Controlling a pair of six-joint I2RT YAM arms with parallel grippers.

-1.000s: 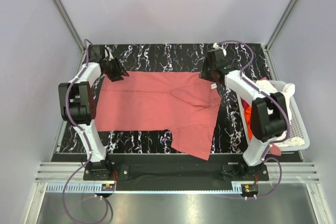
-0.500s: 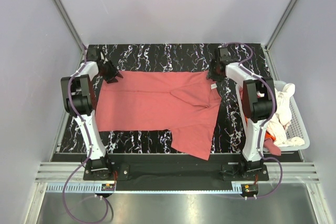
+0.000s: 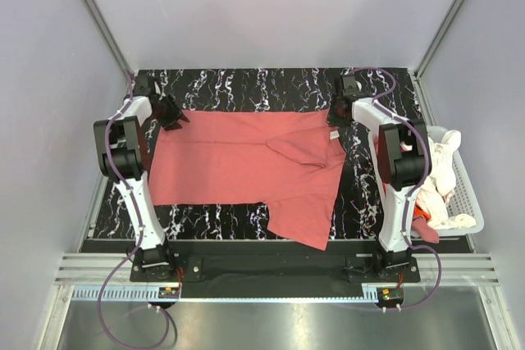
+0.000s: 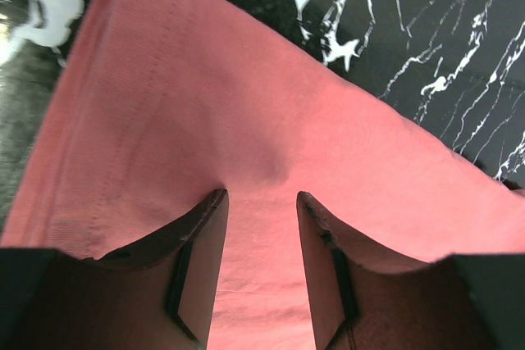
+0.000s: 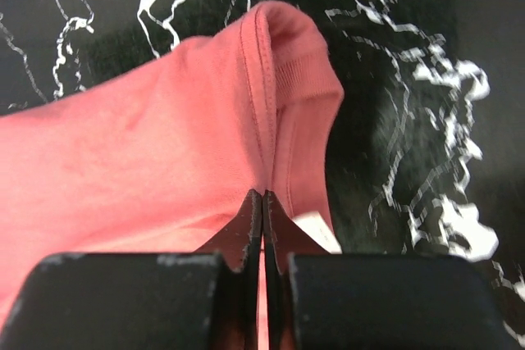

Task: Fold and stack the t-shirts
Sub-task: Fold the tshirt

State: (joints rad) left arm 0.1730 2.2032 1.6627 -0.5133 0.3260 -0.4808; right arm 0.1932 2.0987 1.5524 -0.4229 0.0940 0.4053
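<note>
The right gripper (image 5: 262, 195) is clamped on a far corner of the salmon-pink t-shirt (image 3: 238, 161); the left gripper (image 4: 262, 194) has its jaws apart on the cloth

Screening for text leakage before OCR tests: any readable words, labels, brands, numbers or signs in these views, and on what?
No readable text in any view.
Small white tag on the edge of the salmon-pink cloth t-shirt: no print can be made out.
</note>
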